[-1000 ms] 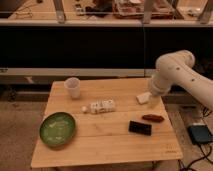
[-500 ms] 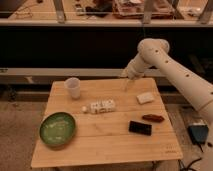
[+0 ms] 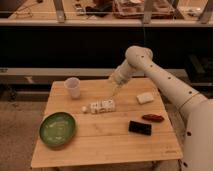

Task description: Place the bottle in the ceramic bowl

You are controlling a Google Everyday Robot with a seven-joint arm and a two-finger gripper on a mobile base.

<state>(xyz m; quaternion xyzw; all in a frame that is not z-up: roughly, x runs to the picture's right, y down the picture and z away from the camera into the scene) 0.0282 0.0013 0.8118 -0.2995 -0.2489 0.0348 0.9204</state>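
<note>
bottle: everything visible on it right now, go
The bottle is small and pale, whitish-clear plastic by the look of it, with light label patches and a round white cap at its left end. It lies on its side near the middle of the wooden table, touching only the tabletop. The gripper, open and empty, hangs high above its right end, apparently not touching it.

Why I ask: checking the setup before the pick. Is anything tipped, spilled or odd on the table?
Only the bottle stands out: it lies on its side mid-table instead of standing. The white cup is upright, the ceramic bowl sits flat, and no spill shows. The gripper hangs high above the bottle, not touching it.
</note>
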